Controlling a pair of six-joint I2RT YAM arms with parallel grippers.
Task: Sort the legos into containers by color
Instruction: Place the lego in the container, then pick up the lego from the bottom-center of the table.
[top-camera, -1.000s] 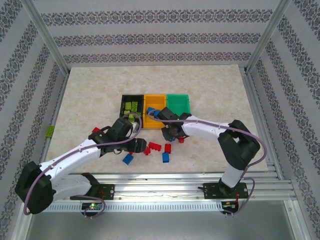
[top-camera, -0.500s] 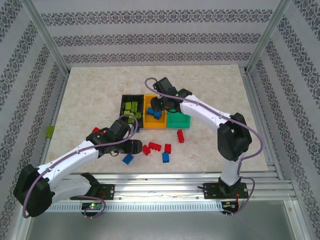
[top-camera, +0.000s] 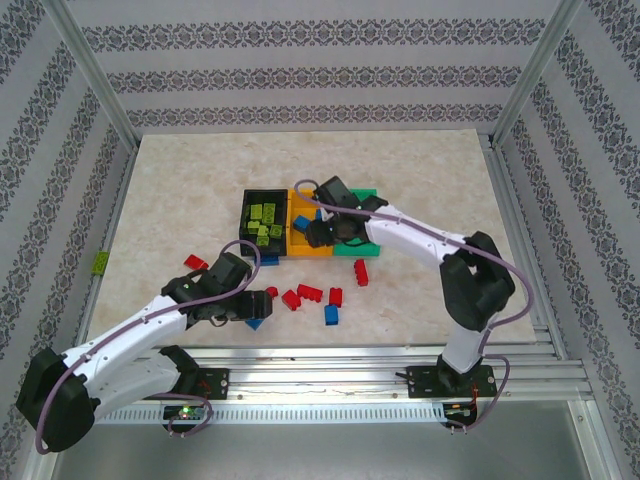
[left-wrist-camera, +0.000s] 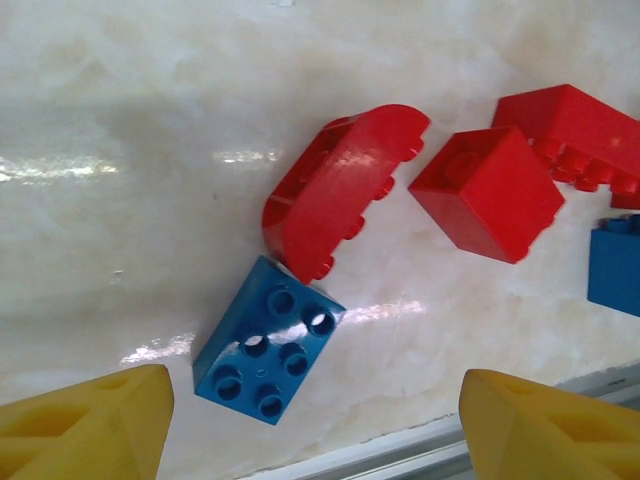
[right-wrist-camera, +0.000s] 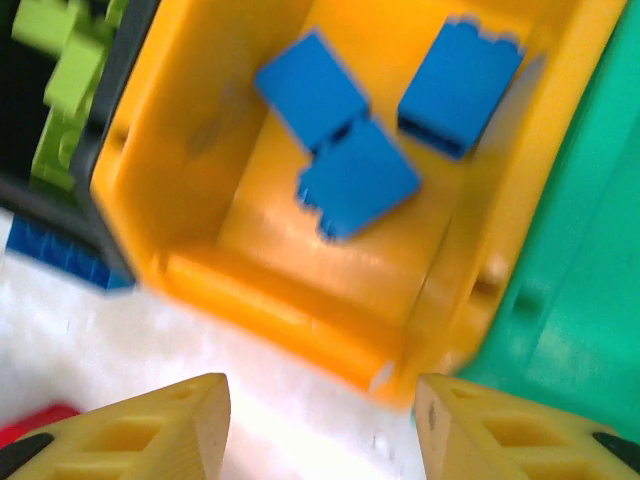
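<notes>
Three small open bins stand side by side around the middle of the tabletop (top-camera: 180, 180): a black bin (top-camera: 247, 212) on the left, an orange bin (top-camera: 303, 247) in the centre and a green bin (top-camera: 358, 247) on the right.

The overhead view gives the whole layout. Lime green bricks (top-camera: 264, 218) lie in the black bin. Loose red bricks (top-camera: 310, 292) and a loose blue brick (top-camera: 330, 316) are scattered between the bins and the near edge. A lone red brick (top-camera: 195, 262) lies further toward the left edge.

The right wrist view shows what the arm hides from above. Three blue bricks (right-wrist-camera: 358, 180) lie on the orange bin's floor. A stray blue brick (right-wrist-camera: 60, 255) lies on the tabletop against the black bin's outer wall. The right gripper (right-wrist-camera: 320, 430) hangs over the orange bin's near wall. Its yellow fingers (right-wrist-camera: 150, 430) are moderately apart, holding and touching nothing.

The left wrist view gives detail that is too small to make out from overhead. A studded blue brick (left-wrist-camera: 268, 340) lies studs up by the tabletop's near edge. It is just beside a curved red brick (left-wrist-camera: 340, 190), though contact cannot be told. A red block (left-wrist-camera: 487, 192) lies to the right of the curved one. The left gripper (left-wrist-camera: 315, 440) hovers over this spot with its jaws spread wide. The studded blue brick lies on the tabletop in the gap between the fingertips, not gripped.
</notes>
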